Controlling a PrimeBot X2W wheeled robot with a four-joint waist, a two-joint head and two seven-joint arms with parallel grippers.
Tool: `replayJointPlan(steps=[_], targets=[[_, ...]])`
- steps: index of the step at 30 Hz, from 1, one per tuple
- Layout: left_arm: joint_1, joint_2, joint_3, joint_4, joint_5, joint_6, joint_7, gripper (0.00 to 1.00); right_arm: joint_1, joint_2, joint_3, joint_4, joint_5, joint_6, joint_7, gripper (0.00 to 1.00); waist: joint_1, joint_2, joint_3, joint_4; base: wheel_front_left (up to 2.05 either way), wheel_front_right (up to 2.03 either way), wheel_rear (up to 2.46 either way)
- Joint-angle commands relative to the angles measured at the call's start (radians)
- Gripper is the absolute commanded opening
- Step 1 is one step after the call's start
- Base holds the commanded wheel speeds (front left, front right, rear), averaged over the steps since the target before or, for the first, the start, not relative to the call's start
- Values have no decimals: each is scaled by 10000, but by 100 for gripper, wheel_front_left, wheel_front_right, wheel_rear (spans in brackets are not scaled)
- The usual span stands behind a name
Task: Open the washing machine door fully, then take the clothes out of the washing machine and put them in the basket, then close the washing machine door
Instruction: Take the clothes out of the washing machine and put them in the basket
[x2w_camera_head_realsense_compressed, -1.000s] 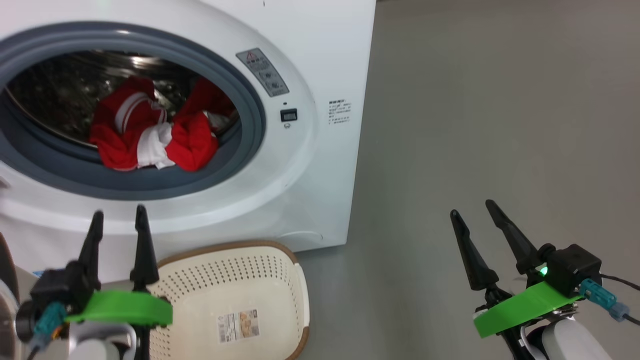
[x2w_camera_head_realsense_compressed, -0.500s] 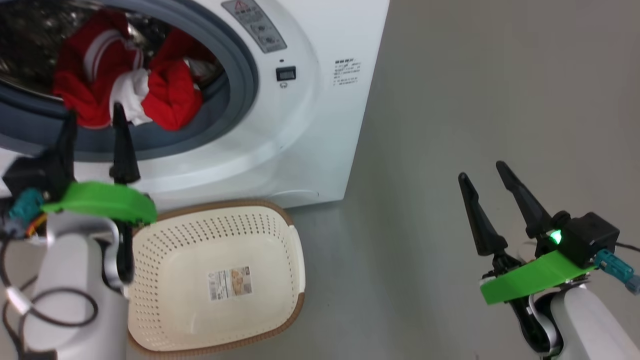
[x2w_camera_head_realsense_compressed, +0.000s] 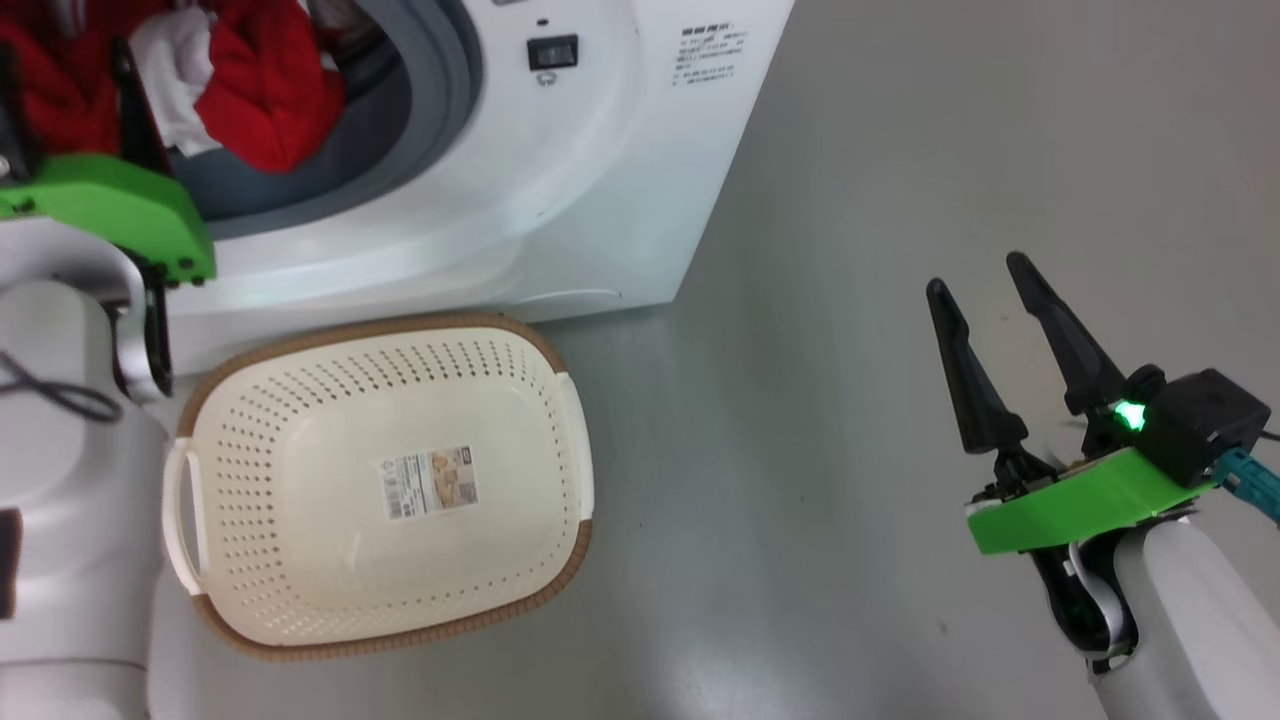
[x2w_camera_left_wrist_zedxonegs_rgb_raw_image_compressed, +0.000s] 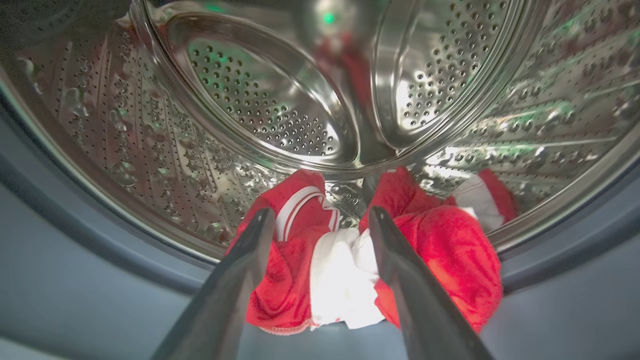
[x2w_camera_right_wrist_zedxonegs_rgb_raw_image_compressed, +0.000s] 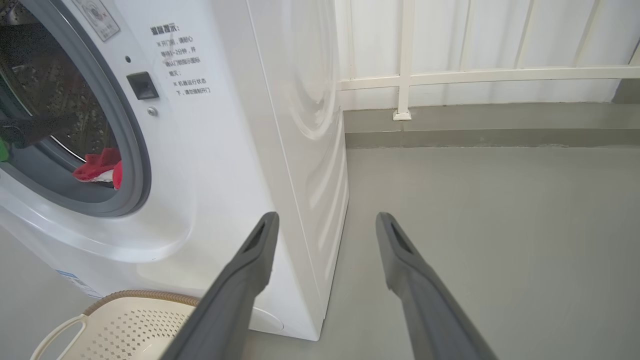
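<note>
The white washing machine stands at the upper left with its drum mouth uncovered; its door is out of view. Red and white clothes lie at the front bottom of the steel drum, also seen as clothes. My left gripper is open at the grey rubber ring, its fingers pointing at the pile and spanning its white middle, not gripping it. The cream basket sits empty on the floor below the opening. My right gripper hangs open over bare floor, far right of the machine.
Grey floor stretches right of the machine. A white railing runs along the wall behind it. My pale left forearm stands just left of the basket. The basket rim touches the machine's base.
The head camera has tilted down, so the scene slid up. My left gripper has come down a little and reached forward to the drum mouth, close to the clothes. The right arm has come down and shifted a little.
</note>
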Motion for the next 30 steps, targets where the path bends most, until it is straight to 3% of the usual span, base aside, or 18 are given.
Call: replayJointPlan(steps=[1,9,20,30], targets=[[-382,622,62,71,274,204,136,100,-181,-84,215,-279,-55,50,-63,100,0,-1,455,-70,0,0,0],[-1618,1302,-612,1626,1216,894,1196,100,-477,-36,320,-299,-4,50,-63,100,0,-1,834,-258,0,0,0],[-2193,2004,-1176,2895,1760,1199,1924,100,-643,100,458,-283,156,50,-63,100,0,-1,1105,-592,0,0,0],[-2535,2342,-1226,3424,1625,1144,2017,100,-750,205,474,-283,218,50,-63,100,0,-1,1326,-759,0,0,0]])
